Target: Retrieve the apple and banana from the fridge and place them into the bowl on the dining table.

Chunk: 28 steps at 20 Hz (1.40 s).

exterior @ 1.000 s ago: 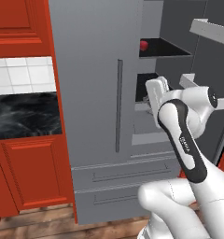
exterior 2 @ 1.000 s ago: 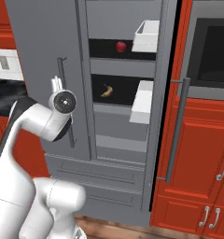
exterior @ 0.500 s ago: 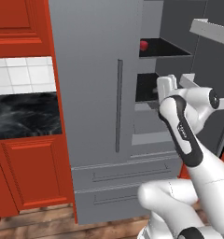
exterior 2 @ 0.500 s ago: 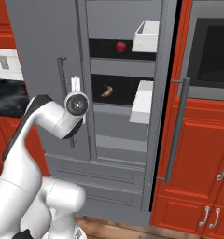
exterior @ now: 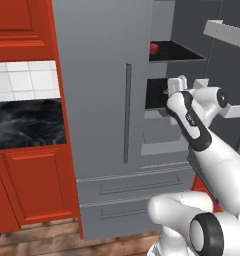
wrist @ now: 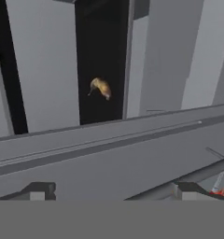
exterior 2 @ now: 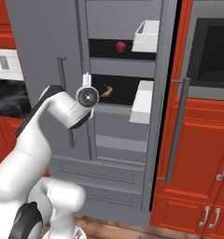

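Currently fridge (exterior 2: 118, 140) right door open: apple (exterior 2: 121, 46) on upper shelf, banana (exterior 2: 107, 90) on shelf below. Gripper (wrist: 113, 190) spread wide, empty, in front of banana shelf.

A home kitchen: a grey fridge (exterior 2: 118, 140) with fruit on its shelves, red panelled cabinets (exterior 2: 198, 154), white wall tiles (exterior: 24, 80), a built-in oven (exterior 2: 212, 60)
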{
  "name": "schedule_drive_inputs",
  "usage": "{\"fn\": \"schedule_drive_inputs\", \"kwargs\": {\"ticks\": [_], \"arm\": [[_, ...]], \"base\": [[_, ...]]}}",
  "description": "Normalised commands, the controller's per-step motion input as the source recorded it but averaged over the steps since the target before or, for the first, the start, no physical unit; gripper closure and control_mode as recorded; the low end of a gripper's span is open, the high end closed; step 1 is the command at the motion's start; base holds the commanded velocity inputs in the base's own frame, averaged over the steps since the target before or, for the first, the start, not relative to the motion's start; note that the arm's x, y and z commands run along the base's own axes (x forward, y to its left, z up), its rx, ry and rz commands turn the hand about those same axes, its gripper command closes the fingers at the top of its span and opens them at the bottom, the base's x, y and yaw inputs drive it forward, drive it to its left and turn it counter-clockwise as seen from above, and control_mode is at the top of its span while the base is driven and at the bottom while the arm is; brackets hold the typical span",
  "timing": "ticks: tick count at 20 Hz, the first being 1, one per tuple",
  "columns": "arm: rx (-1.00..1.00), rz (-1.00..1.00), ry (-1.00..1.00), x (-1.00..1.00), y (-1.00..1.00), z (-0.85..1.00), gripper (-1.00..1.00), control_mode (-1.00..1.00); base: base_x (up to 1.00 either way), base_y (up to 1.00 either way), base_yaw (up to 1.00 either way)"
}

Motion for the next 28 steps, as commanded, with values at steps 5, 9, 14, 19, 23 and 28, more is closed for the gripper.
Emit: {"fn": "schedule_drive_inputs", "kwargs": {"ticks": [5, 9, 14, 19, 23, 28], "arm": [[0.09, 0.08, 0.11, 0.54, 0.0, -0.01, -1.0, -1.0], [0.08, 0.09, 0.04, 0.69, 0.0, -0.14, -1.0, -1.0], [0.04, 0.1, 0.0, 0.69, 0.0, -0.27, -1.0, -1.0], [0.0, 0.12, -0.06, 0.58, 0.17, -0.3, -1.0, -1.0], [0.0, 0.11, -0.02, 0.56, 0.05, -0.07, -1.0, -1.0], [0.0, 0.08, 0.0, 0.47, 0.01, -0.03, -1.0, -1.0]], "base": [[0.0, 0.0, 0.0], [0.0, 0.0, 0.0], [0.0, 0.0, 0.0], [0.0, 0.0, 0.0], [0.0, 0.0, 0.0], [0.0, 0.0, 0.0]]}}
